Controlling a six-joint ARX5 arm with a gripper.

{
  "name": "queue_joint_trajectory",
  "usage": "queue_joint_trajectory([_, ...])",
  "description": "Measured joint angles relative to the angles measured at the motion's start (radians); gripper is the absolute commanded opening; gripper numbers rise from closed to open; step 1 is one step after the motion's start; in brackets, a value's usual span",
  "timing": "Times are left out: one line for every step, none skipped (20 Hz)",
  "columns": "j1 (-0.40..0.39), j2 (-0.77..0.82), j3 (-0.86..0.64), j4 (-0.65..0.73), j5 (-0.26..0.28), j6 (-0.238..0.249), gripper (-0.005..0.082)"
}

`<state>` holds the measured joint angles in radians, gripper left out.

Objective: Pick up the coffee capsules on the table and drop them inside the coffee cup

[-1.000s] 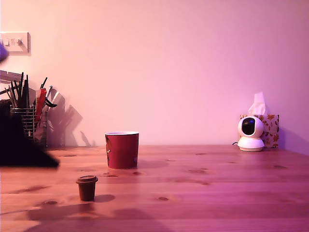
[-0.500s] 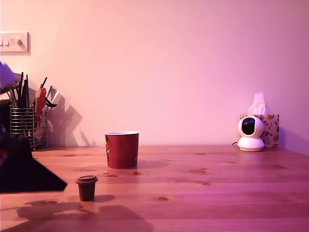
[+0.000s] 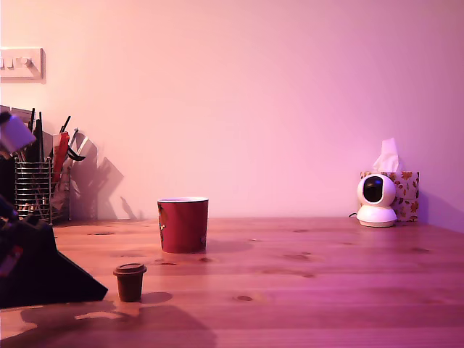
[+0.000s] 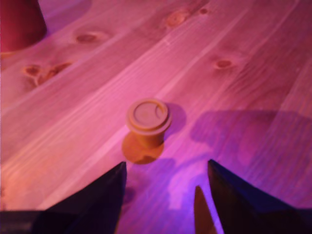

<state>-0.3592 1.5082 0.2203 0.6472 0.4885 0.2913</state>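
One brown coffee capsule [image 3: 130, 281] stands upright on the wooden table [image 3: 304, 290], in front of the red coffee cup [image 3: 183, 225] and slightly to the exterior view's left of it. My gripper [image 3: 87, 286] is a dark shape low over the table at the exterior view's left, its tip just short of the capsule. In the wrist view the gripper [image 4: 165, 168] is open, its dark fingers [image 4: 97, 200] apart with nothing between them. The capsule [image 4: 148, 122] stands just beyond the gap. A part of the cup [image 4: 19, 22] shows at that frame's corner.
A wire mesh pen holder [image 3: 32, 190] full of pens stands at the back on the exterior view's left, under a wall switch [image 3: 22, 64]. A small white camera [image 3: 377, 199] and a tissue box [image 3: 407, 194] sit at the back right.
My gripper has come lower and moved toward the exterior view's right, closing on the brown capsule. The capsule and the cup have stayed put.
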Motion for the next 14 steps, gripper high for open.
queue_joint_trajectory([0.000,0.009,0.000,0.010,0.000,0.000,0.0483])
queue_joint_trajectory([0.000,0.020,0.003,0.012,0.000,0.000,0.0484])
queue_joint_trajectory([0.000,0.034,0.011,0.012,0.000,0.000,0.0484])
queue_joint_trajectory([0.000,0.055,0.024,0.011,0.000,0.000,0.0484])
queue_joint_trajectory([0.000,0.073,0.039,0.011,0.000,0.000,0.0484])
queue_joint_trajectory([0.000,0.087,0.053,0.012,0.000,0.000,0.0484])
queue_joint_trajectory([0.000,0.097,0.066,0.012,0.000,0.000,0.0484])
queue_joint_trajectory([0.000,0.106,0.079,0.012,0.000,0.000,0.0484])
queue_joint_trajectory([0.000,0.114,0.092,0.012,0.002,0.000,0.0484])
queue_joint_trajectory([0.000,0.124,0.105,0.012,0.002,0.000,0.0484])
queue_joint_trajectory([0.000,0.135,0.117,0.012,0.005,0.000,0.0484])
queue_joint_trajectory([0.000,0.146,0.129,0.012,0.010,0.000,0.0484])
queue_joint_trajectory([0.000,0.154,0.137,0.011,0.013,0.000,0.0484])
queue_joint_trajectory([-0.001,0.164,0.146,0.012,0.018,0.000,0.0484])
